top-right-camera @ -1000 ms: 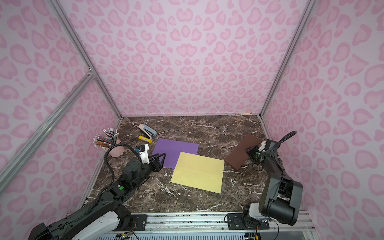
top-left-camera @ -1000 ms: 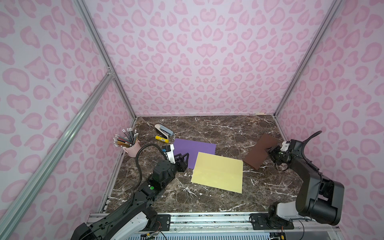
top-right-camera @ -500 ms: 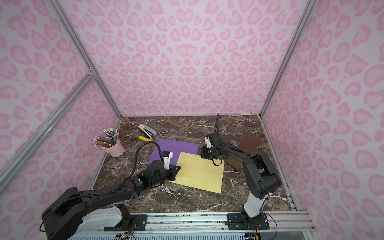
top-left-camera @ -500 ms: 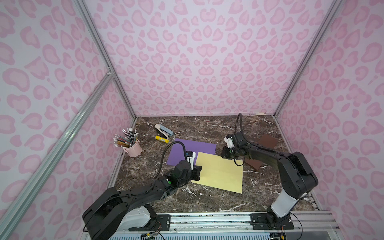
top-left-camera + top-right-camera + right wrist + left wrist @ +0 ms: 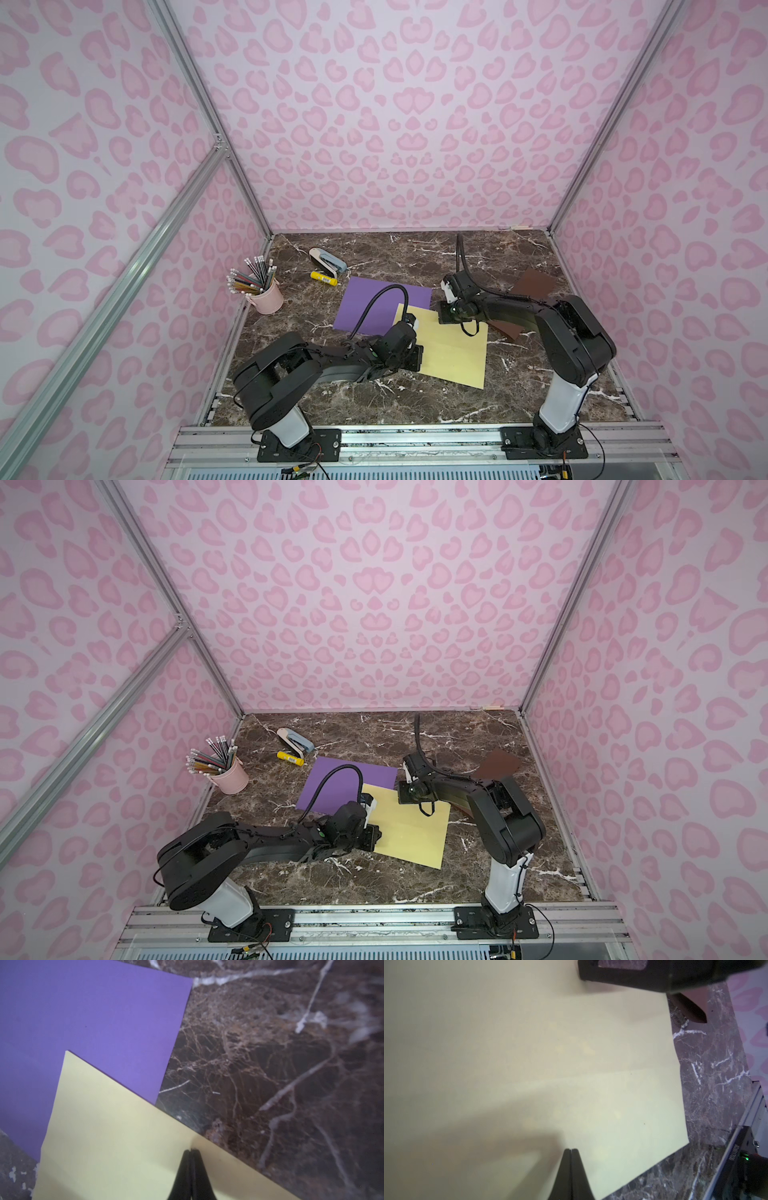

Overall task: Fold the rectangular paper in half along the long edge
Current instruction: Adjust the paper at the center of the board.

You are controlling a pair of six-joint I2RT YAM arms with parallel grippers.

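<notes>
The right gripper [image 5: 190,1151], jaws together, is over the yellow paper [image 5: 108,1136] near its edge; this paper overlaps a purple sheet [image 5: 93,1012] on the counter [image 5: 270,1053].

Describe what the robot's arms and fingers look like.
The left arm and right arm are black with white lower segments. A black cable loops off each wrist, beside a small green light. The fingers are slim, black, tapering.

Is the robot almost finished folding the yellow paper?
Not yet. Done: both arms are at the yellow paper, and a faint line crosses its middle, perhaps an old crease. In hand: the left gripper and right gripper are shut, tips at the sheet, pinching nothing I can see. Left: lifting one side over onto the other and pressing the crease. The sheet lies flat, one corner over the purple paper.
</notes>
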